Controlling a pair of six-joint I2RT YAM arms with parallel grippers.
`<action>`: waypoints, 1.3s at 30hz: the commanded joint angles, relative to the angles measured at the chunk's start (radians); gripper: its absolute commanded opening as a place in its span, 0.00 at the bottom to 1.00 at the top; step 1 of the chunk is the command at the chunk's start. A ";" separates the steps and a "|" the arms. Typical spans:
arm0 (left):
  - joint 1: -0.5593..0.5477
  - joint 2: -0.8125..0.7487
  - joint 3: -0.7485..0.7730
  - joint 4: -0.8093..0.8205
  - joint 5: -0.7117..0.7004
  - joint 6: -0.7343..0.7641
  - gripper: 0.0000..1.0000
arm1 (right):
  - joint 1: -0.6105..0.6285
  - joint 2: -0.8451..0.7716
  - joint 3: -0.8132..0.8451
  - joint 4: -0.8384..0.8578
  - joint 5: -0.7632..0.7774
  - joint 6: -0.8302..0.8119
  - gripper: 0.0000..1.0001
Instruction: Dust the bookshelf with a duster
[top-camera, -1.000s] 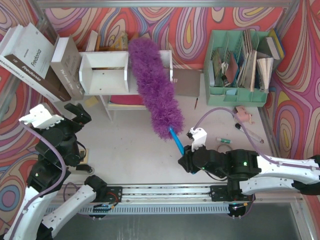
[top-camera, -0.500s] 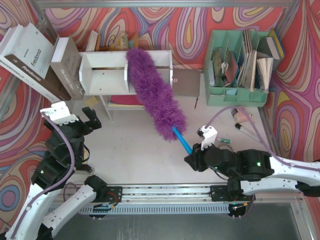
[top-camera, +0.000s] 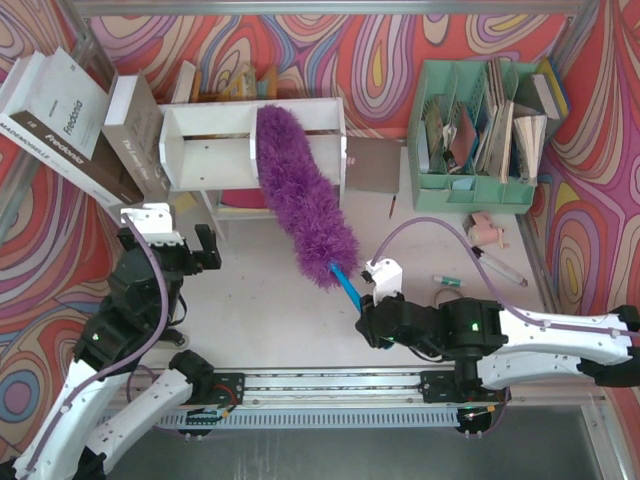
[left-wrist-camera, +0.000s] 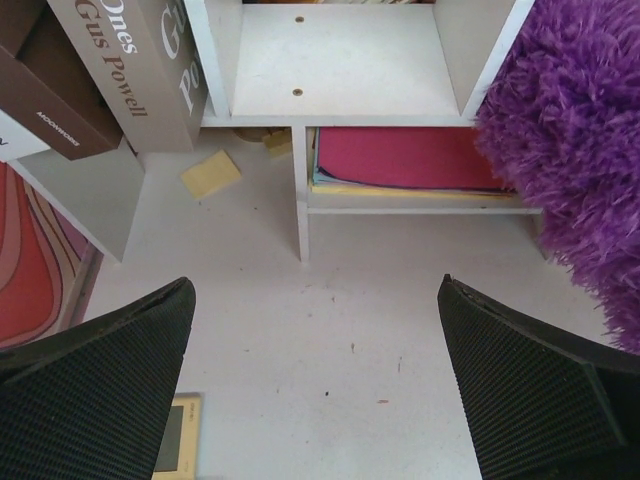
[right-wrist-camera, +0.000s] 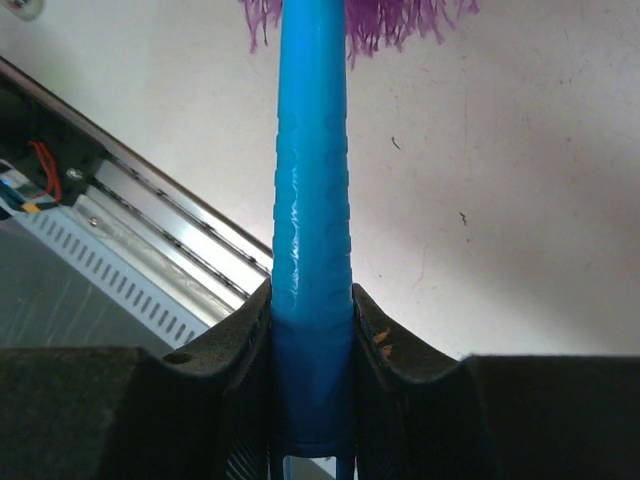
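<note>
The white bookshelf (top-camera: 210, 125) stands at the back, left of centre. The duster's fluffy purple head (top-camera: 300, 190) lies slanted across the shelf's right end, from the top panel down to the table in front. Its blue handle (top-camera: 345, 283) runs down-right into my right gripper (top-camera: 366, 318). In the right wrist view that gripper (right-wrist-camera: 312, 300) is shut on the handle (right-wrist-camera: 312, 150). My left gripper (top-camera: 172, 243) is open in front of the shelf's left side. In its wrist view the gripper (left-wrist-camera: 315, 300) holds nothing, facing the bookshelf (left-wrist-camera: 340, 60), with the duster head (left-wrist-camera: 570, 150) at right.
Large books (top-camera: 60, 110) lean against the shelf's left side. A mint-green file organizer (top-camera: 480, 130) with papers stands back right, small pink items (top-camera: 487, 232) before it. A red folder (left-wrist-camera: 400, 160) fills the lower tier. A yellow note (left-wrist-camera: 210, 172) and a small screen device (left-wrist-camera: 175, 440) lie nearby.
The right gripper shifted right, then back left, sweeping the duster head over the shelf's right end. The left arm moved steadily right and toward the shelf, still open.
</note>
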 joint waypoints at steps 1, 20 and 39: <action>-0.002 -0.021 -0.030 0.030 0.006 0.013 0.99 | -0.001 -0.077 0.021 0.136 0.047 -0.062 0.00; -0.002 -0.029 -0.066 0.051 -0.028 -0.015 0.98 | 0.000 -0.126 -0.029 -0.016 0.075 0.046 0.00; 0.003 -0.082 -0.103 0.086 -0.132 0.006 0.98 | -0.001 -0.363 0.038 0.132 0.121 -0.145 0.00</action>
